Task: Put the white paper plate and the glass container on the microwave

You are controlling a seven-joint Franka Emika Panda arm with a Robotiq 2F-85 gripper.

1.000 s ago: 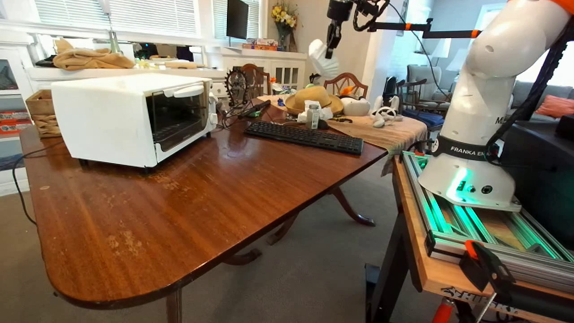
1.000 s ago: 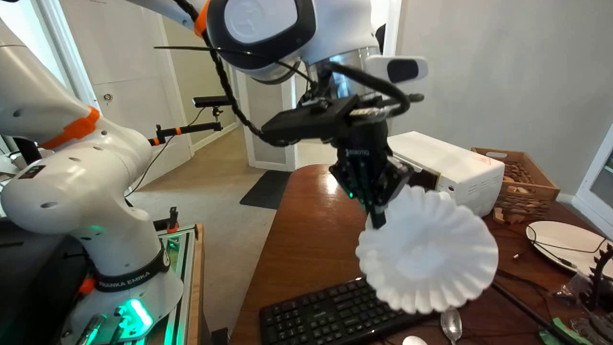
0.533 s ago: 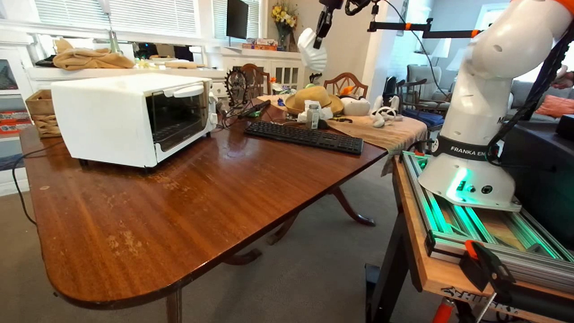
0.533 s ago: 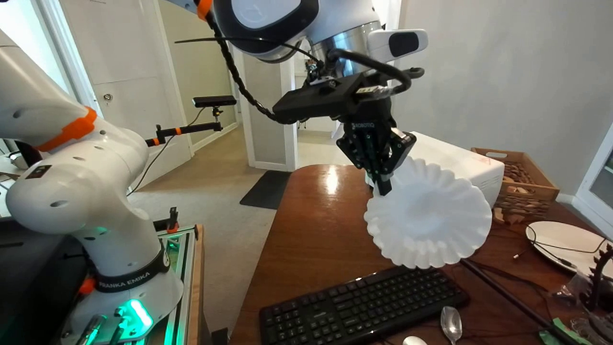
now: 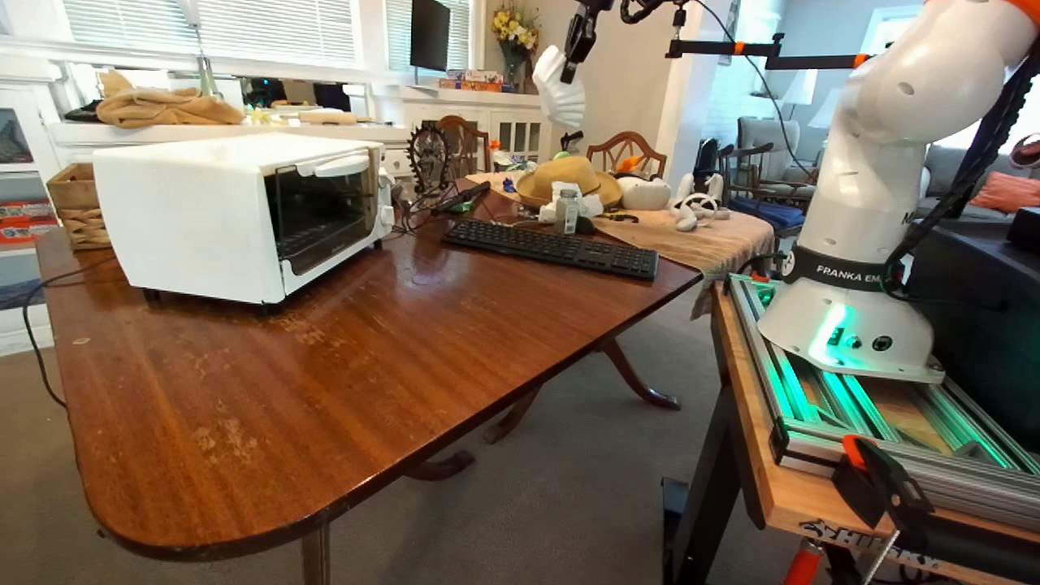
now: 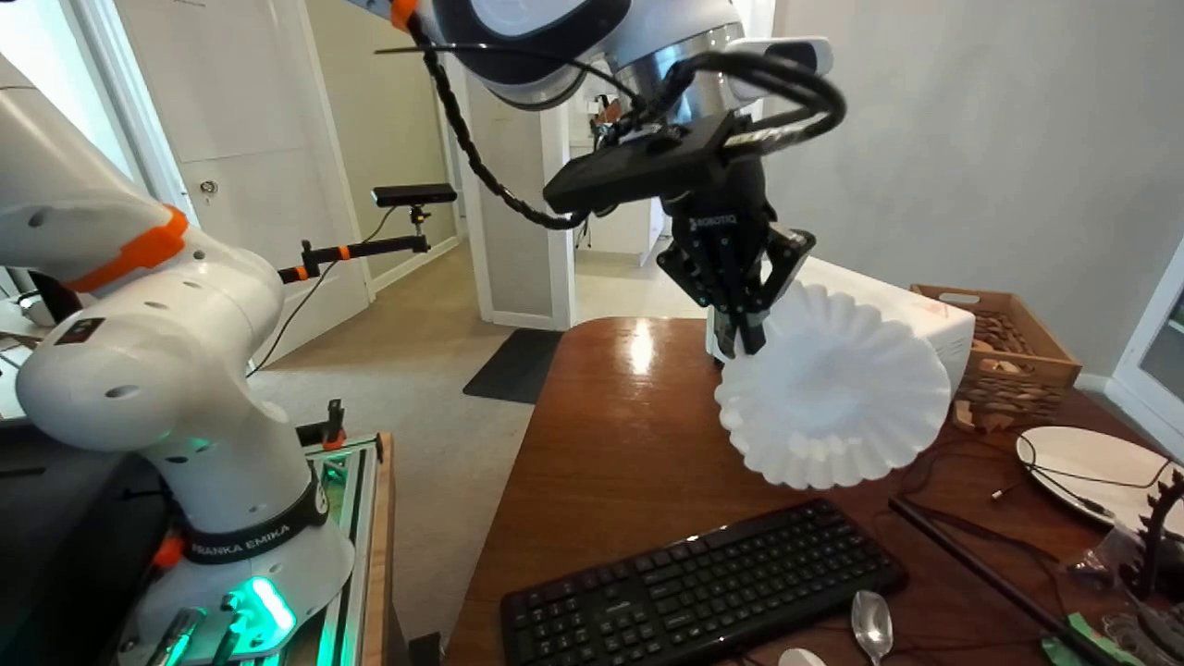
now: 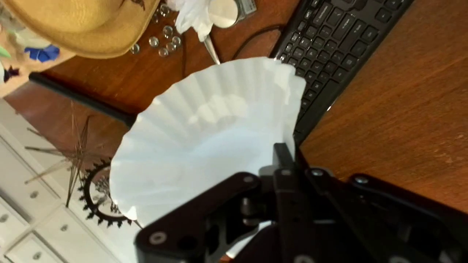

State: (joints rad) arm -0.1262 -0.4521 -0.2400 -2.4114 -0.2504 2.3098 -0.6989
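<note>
Paper plate (image 6: pixel 837 393), fluted, perhaps bowed

Bright daylight fills the blinds (image 5: pixel 272 31); glare streaks the table (image 6: pixel 610 444).

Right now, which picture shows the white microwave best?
An exterior view: the microwave stands unobstructed, glass door showing. An exterior view with the paper plate in front hides part. In the wrist view, I can't make it out.
</note>
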